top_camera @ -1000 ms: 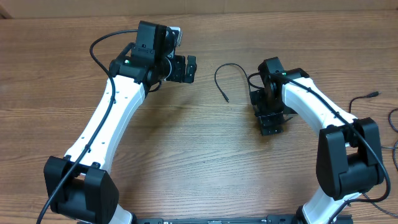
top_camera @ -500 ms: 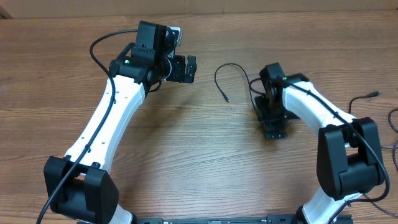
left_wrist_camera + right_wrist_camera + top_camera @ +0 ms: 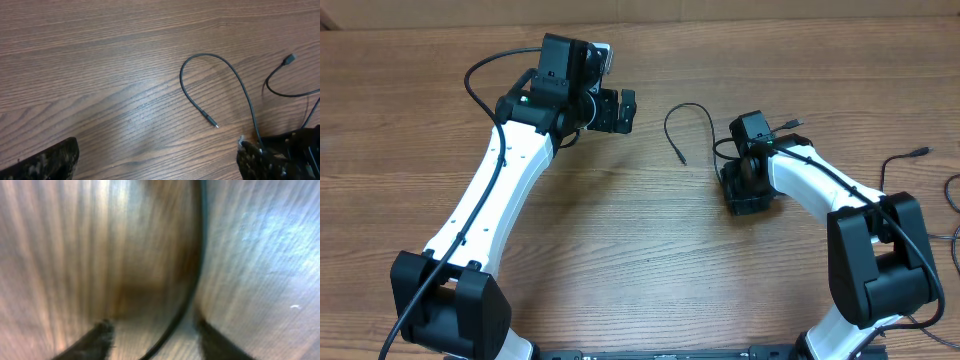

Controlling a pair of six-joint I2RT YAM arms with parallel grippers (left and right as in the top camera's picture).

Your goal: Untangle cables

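Observation:
One thin black cable [image 3: 688, 108] lies in an arch on the wooden table, its plug tip [image 3: 684, 160] pointing down-right; the left wrist view shows the same arch [image 3: 220, 60] and tip [image 3: 212, 122]. A second cable's plug end [image 3: 792, 123] shows just beyond the right wrist, and also in the left wrist view [image 3: 290, 59]. My right gripper [image 3: 745, 195] points down over the arch's right leg. In its wrist view the cable [image 3: 192, 280] runs between the narrowed right gripper [image 3: 155, 330] fingers, with gaps either side. My left gripper [image 3: 618, 110] hovers wide open left of the arch, nothing between its fingers [image 3: 45, 160].
A black wire with a plug [image 3: 912, 154] and another loop [image 3: 950, 190] lie at the table's right edge. The table's far edge [image 3: 720, 22] runs along the top. Bare wood [image 3: 650, 240] lies between the two arms.
My right gripper has lowered onto the arch's right leg, and its jaws have narrowed around the cable. The left arm has not moved.

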